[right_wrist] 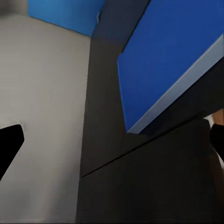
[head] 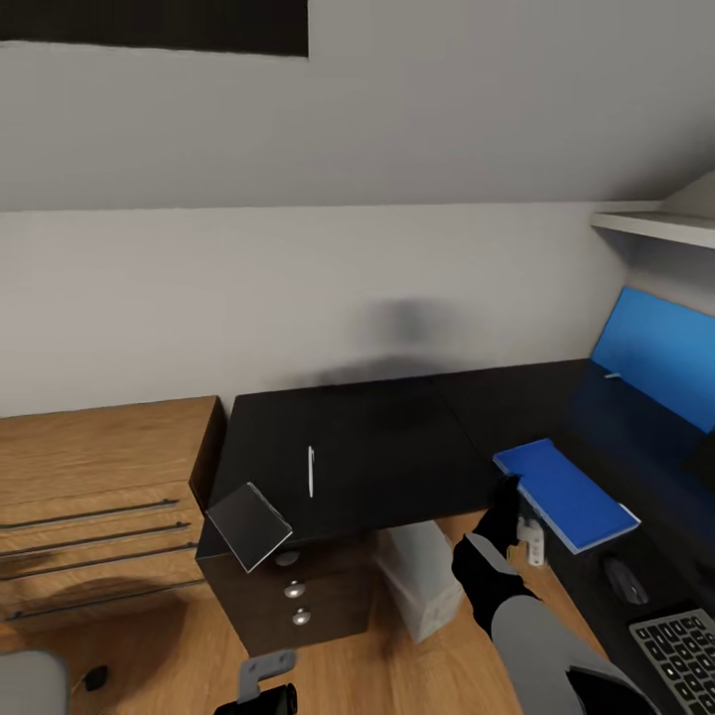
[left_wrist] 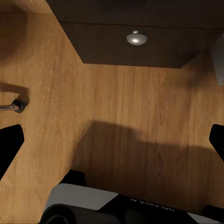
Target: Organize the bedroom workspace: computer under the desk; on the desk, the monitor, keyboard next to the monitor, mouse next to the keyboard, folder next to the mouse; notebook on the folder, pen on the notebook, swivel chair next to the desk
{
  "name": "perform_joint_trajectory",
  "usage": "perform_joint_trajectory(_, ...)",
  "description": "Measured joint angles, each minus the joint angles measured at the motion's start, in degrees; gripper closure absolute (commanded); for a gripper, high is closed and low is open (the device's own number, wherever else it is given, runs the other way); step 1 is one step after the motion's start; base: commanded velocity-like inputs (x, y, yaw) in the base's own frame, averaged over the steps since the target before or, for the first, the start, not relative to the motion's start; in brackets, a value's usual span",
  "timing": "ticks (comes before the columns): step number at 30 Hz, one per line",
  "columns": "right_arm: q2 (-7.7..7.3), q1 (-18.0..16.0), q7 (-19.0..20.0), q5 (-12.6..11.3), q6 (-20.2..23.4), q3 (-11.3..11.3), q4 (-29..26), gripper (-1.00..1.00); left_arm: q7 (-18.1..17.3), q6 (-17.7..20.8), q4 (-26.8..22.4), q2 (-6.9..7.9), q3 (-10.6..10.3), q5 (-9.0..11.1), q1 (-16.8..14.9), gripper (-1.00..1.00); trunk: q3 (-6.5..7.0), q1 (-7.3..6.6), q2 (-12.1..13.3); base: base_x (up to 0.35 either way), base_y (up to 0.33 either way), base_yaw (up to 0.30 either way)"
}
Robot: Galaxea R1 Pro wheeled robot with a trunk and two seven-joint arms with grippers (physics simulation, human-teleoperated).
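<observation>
Lying flat on the black desk (head: pixel 397 447) at right-centre of the head view: blue folder (head: pixel 566 494), a thin rectangular slab with a pale edge, long axis running from upper left to lower right of the frame, its near corner inside the desk edge. Matte, uniform blue; in the right wrist view the folder (right_wrist: pixel 172 56) shows the same blue face and a grey-white side band.

Right gripper (head: pixel 508 494) sits just beside the folder's left end, fingers (right_wrist: pixel 10 140) spread wide apart, nothing between them.

Pen (head: pixel 311 471), thin and white, lies on the desk left of centre, long axis nearly vertical in frame. Notebook (head: pixel 248 524), grey and glossy, is tilted at the desk's lower-left corner.

Mouse (head: pixel 623 579), dark and rounded, and keyboard (head: pixel 685 650) with grey keys are at lower right. Computer (head: pixel 422 576), a pale box, stands under the desk.

Left gripper (left_wrist: pixel 112 140) points at the wood-grain floor (left_wrist: pixel 116 116), jaws apart and empty, near a dark drawer unit (head: pixel 288 596) with round metal knobs. Wooden dresser (head: pixel 99 497) at left.
</observation>
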Motion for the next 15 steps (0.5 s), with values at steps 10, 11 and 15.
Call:
perform_joint_trajectory(10, 1.73, 0.0, 0.31, -0.07, 0.03, 4.03, 3.04, -1.0, -0.14, -3.43, 7.28, 0.1, 0.18, -0.02, 0.0, -1.0, 0.73, 0.0, 0.0, 0.0, 0.0, 0.142)
perform_joint_trajectory(11, 1.87, 0.01, 0.33, -0.07, 0.04, 4.13, 3.58, -1.0, -0.17, -3.8, 8.19, 0.07, 0.19, -0.04, 0.0, -1.0, 0.79, 0.0, 0.0, 0.0, 0.0, 0.097)
perform_joint_trajectory(15, 1.98, 0.02, 0.83, -0.01, 0.04, 4.68, 6.74, -1.0, -0.24, -4.81, 11.53, 0.0, 0.24, -0.14, -0.01, -1.0, 0.93, 0.0, 0.01, 0.0, 0.0, 0.055)
